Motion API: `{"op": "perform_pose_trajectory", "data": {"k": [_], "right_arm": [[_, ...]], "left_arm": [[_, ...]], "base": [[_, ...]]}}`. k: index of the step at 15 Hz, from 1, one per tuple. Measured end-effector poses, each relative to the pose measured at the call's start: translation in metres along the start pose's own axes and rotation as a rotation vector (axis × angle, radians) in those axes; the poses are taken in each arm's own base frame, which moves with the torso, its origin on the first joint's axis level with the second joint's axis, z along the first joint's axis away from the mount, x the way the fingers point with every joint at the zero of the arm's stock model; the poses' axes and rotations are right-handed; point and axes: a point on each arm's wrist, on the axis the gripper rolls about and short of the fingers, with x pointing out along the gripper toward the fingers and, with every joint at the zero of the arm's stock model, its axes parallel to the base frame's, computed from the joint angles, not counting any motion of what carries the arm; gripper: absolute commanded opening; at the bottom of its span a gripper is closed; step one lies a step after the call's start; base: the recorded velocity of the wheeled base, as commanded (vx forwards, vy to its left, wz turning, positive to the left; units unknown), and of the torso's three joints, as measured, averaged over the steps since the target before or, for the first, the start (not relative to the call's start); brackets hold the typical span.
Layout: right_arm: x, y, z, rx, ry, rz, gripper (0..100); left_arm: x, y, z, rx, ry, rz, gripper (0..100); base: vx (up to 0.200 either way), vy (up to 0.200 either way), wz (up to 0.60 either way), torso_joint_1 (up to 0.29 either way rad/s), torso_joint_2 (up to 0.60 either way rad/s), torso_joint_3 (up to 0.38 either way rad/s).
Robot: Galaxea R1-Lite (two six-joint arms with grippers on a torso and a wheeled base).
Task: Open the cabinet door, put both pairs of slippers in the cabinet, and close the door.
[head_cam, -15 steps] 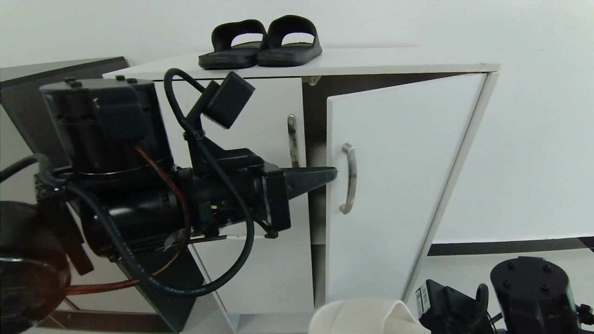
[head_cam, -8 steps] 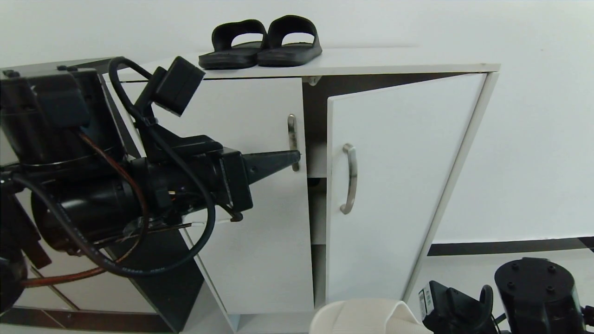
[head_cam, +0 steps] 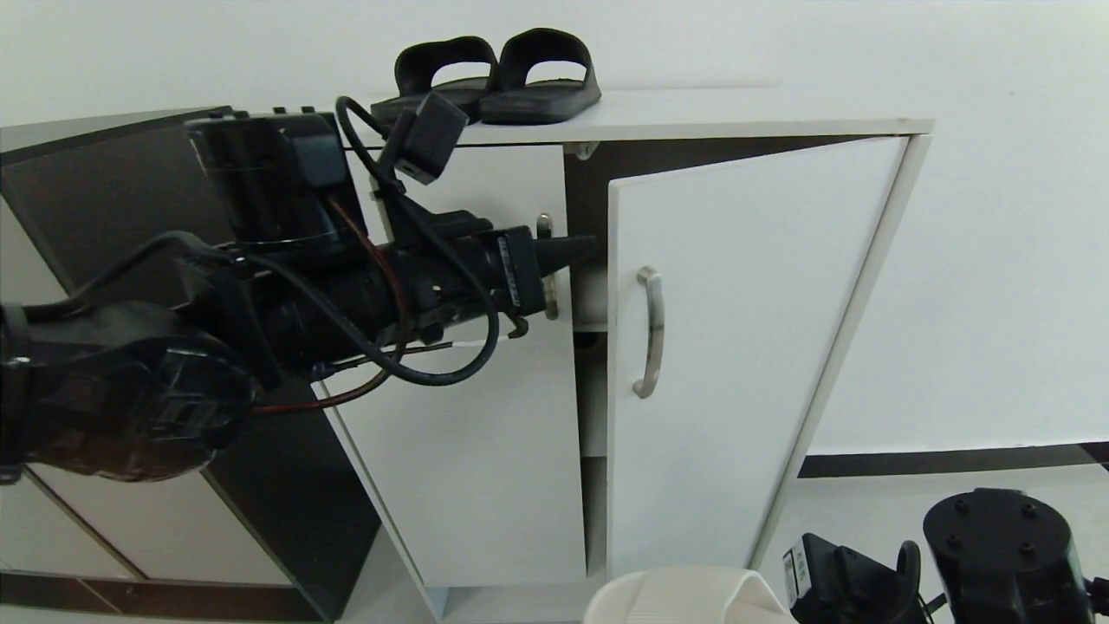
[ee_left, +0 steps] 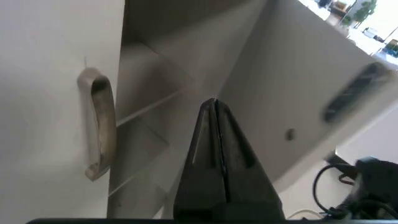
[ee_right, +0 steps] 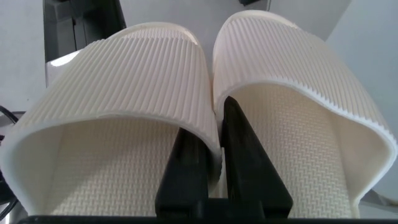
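1. Cabinet [head_cam: 736, 108]: stood white against the far wall [head_cam: 996, 260], with two doors and a metal handle on each.
2. Right door [head_cam: 745, 347]: hung partly open, leaving a dark gap between its edge and the left door [head_cam: 468, 416]; showed a shelf [head_cam: 591, 316] in that gap; carried the right handle [head_cam: 650, 334] upright near its gap-side edge.
3. Left hand [head_cam: 589, 248]: reached in level from the left, fingers pressed together with nothing between them; pointed into the gap between the doors, just beside the left handle [ee_left: 102, 124], with the tip short of the right door's edge. Could not tell whether it touched that handle.
4. Black slippers [head_cam: 485, 82]: sat as a pair, side by side and touching, on the cabinet top toward its left end, well above the left hand.
5. Right hand [ee_right: 214, 124]: hung low at the near right, clamped on the cream slippers [ee_right: 124, 93], fingers pinching the two inner strap walls where they met.
6. Cream slippers: sat side by side with ribbed straps up, low in front of the right door's bottom edge, outside the cabinet.
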Motion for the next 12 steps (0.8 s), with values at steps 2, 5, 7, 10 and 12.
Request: {"op": "perform_pose_trajectory", "data": {"k": [2,5,7,10,12], "right_arm": [[0.0,0.001,-0.003,0.003,0.01,0.004,0],[0.0,0.007,-0.011,0.004,0.04,0.023,0],[0.0,0.01,-0.013,0.003,0.047,0.032,0],[-0.001,0.016,-0.017,-0.002,0.062,0.057,0],[-0.001,0.019,-0.018,-0.011,0.062,0.069,0]], "left_arm": [[0.008,0.003,-0.006,-0.012,0.019,0.002,0],[0.011,0.001,-0.014,-0.023,0.04,-0.004,0],[0.012,-0.008,-0.021,-0.027,0.063,-0.031,0],[0.016,-0.047,-0.036,-0.024,0.099,-0.15,0],[0.021,-0.066,-0.041,-0.013,0.066,-0.172,0]], "base": [[-0.1,0.0,0.0,-0.001,0.0,0.004],[-0.2,0.0,0.0,0.001,0.0,0.004],[-0.2,0.0,0.0,0.007,0.0,0.0],[-0.2,0.0,0.0,0.004,0.0,0.002],[-0.2,0.0,0.0,0.0,0.0,0.0]]}}
